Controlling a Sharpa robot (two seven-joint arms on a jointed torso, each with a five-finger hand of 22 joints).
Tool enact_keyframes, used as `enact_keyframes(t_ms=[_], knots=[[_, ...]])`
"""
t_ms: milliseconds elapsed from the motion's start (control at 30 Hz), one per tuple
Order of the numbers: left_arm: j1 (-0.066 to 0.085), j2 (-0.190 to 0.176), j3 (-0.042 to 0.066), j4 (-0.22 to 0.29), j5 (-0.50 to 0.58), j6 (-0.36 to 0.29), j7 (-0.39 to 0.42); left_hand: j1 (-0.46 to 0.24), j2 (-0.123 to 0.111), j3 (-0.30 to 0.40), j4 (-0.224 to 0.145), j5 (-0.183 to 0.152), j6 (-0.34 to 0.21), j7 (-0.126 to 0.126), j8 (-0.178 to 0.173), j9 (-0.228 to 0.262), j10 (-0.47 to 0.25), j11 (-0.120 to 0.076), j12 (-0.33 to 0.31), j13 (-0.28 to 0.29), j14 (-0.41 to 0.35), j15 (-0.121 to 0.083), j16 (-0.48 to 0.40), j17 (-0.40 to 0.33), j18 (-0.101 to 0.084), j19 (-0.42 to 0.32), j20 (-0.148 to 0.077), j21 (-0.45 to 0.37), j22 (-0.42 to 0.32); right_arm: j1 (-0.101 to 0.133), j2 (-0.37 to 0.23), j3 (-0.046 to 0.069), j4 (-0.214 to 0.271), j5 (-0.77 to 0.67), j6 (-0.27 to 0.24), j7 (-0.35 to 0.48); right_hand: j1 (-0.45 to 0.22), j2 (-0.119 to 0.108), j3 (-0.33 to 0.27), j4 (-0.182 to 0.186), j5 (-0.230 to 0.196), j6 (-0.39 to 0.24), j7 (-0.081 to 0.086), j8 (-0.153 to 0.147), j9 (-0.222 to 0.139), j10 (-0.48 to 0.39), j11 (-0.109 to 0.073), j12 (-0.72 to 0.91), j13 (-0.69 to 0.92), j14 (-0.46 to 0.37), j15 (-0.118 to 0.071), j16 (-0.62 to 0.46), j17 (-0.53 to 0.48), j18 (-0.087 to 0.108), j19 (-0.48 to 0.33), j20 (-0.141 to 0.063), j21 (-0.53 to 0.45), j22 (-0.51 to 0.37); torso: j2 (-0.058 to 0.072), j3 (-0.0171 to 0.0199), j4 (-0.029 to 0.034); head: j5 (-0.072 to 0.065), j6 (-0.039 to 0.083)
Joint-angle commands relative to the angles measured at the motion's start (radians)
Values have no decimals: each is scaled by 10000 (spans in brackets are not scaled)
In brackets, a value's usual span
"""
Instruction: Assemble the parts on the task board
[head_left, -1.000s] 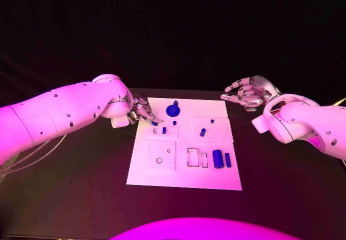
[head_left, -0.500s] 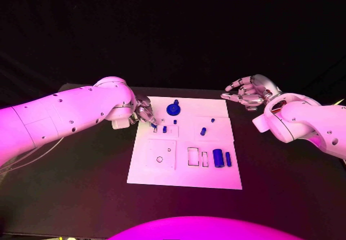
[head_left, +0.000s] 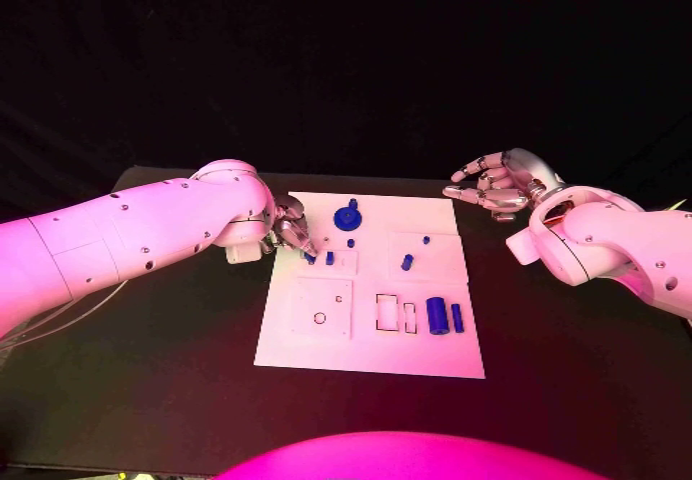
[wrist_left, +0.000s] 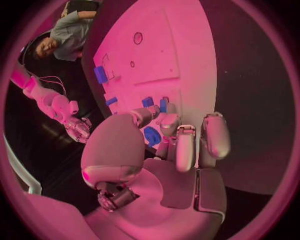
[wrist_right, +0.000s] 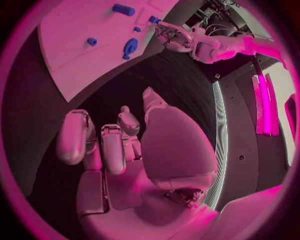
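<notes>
Item: task board (head_left: 433, 355) with small blue parts, mid-assembly, on the black desk (head_left: 173, 380).

We record the white board at the desk's middle; on it a round knobbed part (head_left: 346, 216) at the far edge, short pegs (head_left: 329, 258) and (head_left: 407, 263) mid-board, a thick cylinder (head_left: 436, 316) and a slim bar (head_left: 457, 318) on the right. We judge the parts light, rigid and smooth, apt to slip or roll; best pinched across their sides, fingertips only. Left hand (head_left: 289, 232) over the board's far left corner, fingertips down by a small peg (head_left: 309, 257); whether it grips the peg we cannot tell. Right hand (head_left: 498, 186) raised off the board's far right corner, fingers loosely curled, holding nothing. Against a second ago, the left hand has slid slightly inward over the board; the right hand has not moved.
</notes>
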Motion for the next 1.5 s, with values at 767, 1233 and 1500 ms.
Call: enact_keyframes(t_ms=[767,1233,1500], knots=[[-131,-42,-28,-31,-213,-125,-4,28,140,1653,-499,323,255,-283,960,1410,638,-230,190,155,1045,-137,102,2598,-37,283,-6,142,154,-7,-15,1,23,-21,17,43,-96,195,-450,29,104,-47,-17,161,136,-131,-45,-85,-66,625,-77,-159,968,200,-81,-50,-205,507,2,0,2,-2,16],[-141,-91,-23,-7,-228,-240,-11,-2,140,1713,-544,327,267,-290,971,1416,663,-238,206,180,1042,-143,96,2588,-40,296,-12,150,171,-10,-11,1,13,-21,26,47,-97,207,-471,28,104,-46,-19,169,141,-127,-47,-79,-72,628,-79,-162,972,194,-65,-53,-187,517,-4,0,8,-11,-13],[-145,-82,-23,11,-225,-225,-16,-27,135,1744,-568,330,277,-294,979,1420,675,-242,209,184,1043,-147,97,2590,-44,309,-15,159,190,-12,-13,1,14,-21,33,47,-97,207,-471,28,104,-46,-19,169,141,-127,-47,-79,-72,628,-79,-162,972,194,-65,-53,-187,517,0,4,1,-6,-16]])
